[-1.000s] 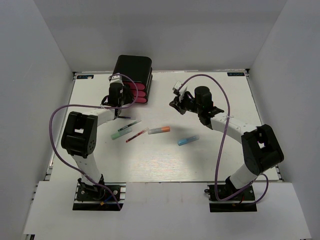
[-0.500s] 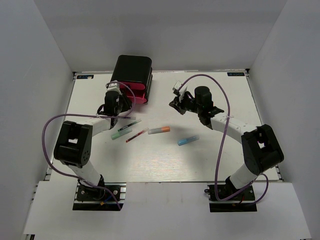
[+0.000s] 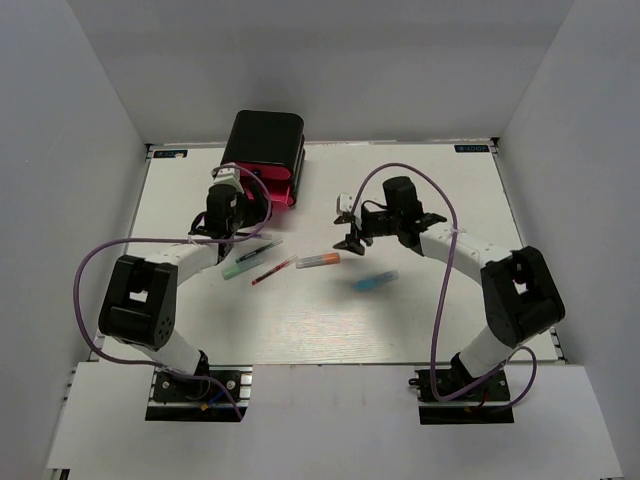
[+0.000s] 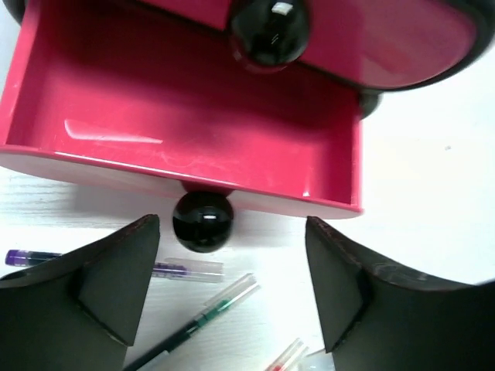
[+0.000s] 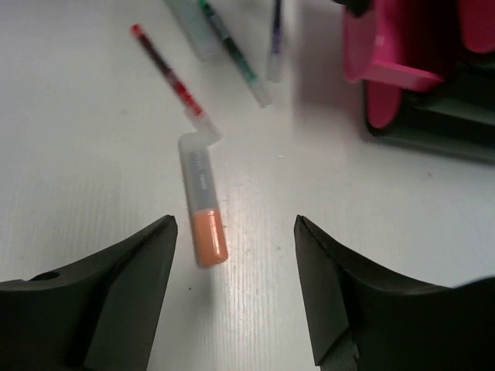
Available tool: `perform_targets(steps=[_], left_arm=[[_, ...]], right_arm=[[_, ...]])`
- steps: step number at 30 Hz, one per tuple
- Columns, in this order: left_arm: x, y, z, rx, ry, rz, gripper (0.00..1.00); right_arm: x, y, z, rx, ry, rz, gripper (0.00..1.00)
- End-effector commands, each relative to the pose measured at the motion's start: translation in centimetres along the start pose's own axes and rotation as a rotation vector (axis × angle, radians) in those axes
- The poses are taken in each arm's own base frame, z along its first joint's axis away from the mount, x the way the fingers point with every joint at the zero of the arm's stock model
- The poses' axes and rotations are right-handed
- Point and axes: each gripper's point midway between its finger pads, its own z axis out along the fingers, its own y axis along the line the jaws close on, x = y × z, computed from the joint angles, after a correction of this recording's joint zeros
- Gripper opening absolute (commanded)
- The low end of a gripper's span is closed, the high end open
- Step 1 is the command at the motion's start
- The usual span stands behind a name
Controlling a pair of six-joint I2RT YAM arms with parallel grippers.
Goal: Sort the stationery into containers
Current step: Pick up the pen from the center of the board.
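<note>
The containers are pink drawers in a black box (image 3: pixel 268 138). The middle drawer (image 4: pixel 193 116) is pulled out and holds nothing. Its black knob (image 4: pixel 203 222) sits just ahead of my left gripper (image 4: pixel 232 243), which is open and holds nothing. Below the knob lie a purple pen (image 4: pixel 182 269), a green pen (image 4: pixel 213 313) and the tip of a red pen (image 4: pixel 288 355). My right gripper (image 5: pixel 236 239) hangs open over the table, with the orange-grey marker (image 5: pixel 203 201) just ahead of its left finger. A blue marker (image 3: pixel 375 281) and a mint marker (image 3: pixel 243 265) lie apart.
The pens and markers are spread in a loose row across the middle of the white table (image 3: pixel 420 320). The open drawer (image 5: pixel 387 69) juts toward them from the box at the back left. Grey walls stand around the table.
My left gripper drew the middle drawer out by its knob, then opened and let go. My right gripper swung down and left to the orange-grey marker and opened.
</note>
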Motion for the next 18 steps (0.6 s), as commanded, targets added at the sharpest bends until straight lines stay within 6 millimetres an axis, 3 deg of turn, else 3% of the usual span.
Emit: perform_targets(steps=[1, 2, 3, 5, 7, 8, 10, 11, 12, 14, 15, 18], left_arm=[[-4.0, -2.0, -1.9, 0.046, -0.094, 0.009, 0.86], [-3.8, -1.9, -2.1, 0.045, -0.093, 0.009, 0.88], [-4.2, -2.1, -2.3, 0.049, -0.103, 0.009, 0.88], [-4.4, -2.0, -3.1, 0.041, -0.107, 0.009, 0.88], [-4.5, -1.7, -3.7, 0.027, -0.114, 0.018, 0.90], [-4.8, -1.7, -4.3, 0.018, -0.117, 0.018, 0.90], [-4.2, -1.0, -5.0, -0.002, -0.109, 0.036, 0.90], [-4.7, -1.1, -6.0, -0.005, -0.125, 0.035, 0.90], [-5.3, -1.1, -6.6, -0.009, -0.140, 0.034, 0.90], [-4.2, -0.3, -7.8, -0.036, -0.121, 0.035, 0.90], [-5.1, -0.4, -9.0, -0.035, -0.155, 0.032, 0.90], [-3.8, 0.8, -10.8, -0.062, -0.140, 0.029, 0.90]], right_arm=[[0.6, 3.8, 0.4, -0.256, -0.047, -0.212, 0.68], [1.7, 5.1, 0.5, -0.307, -0.025, -0.182, 0.70], [1.6, 4.8, 0.8, -0.321, -0.024, -0.202, 0.70], [3.7, 6.0, 1.3, -0.394, 0.021, -0.183, 0.70], [4.0, 6.1, 1.7, -0.425, 0.038, -0.184, 0.67], [5.1, 6.4, 2.1, -0.455, 0.059, -0.147, 0.67], [5.1, 5.5, 2.9, -0.454, 0.074, -0.170, 0.63], [6.4, 5.7, 3.4, -0.468, 0.096, -0.144, 0.63], [6.5, 5.9, 3.7, -0.477, 0.097, -0.143, 0.63], [7.1, 5.3, 4.4, -0.466, 0.118, -0.133, 0.63], [7.4, 5.3, 4.6, -0.463, 0.130, -0.130, 0.63], [8.4, 5.1, 5.3, -0.445, 0.162, -0.110, 0.62]])
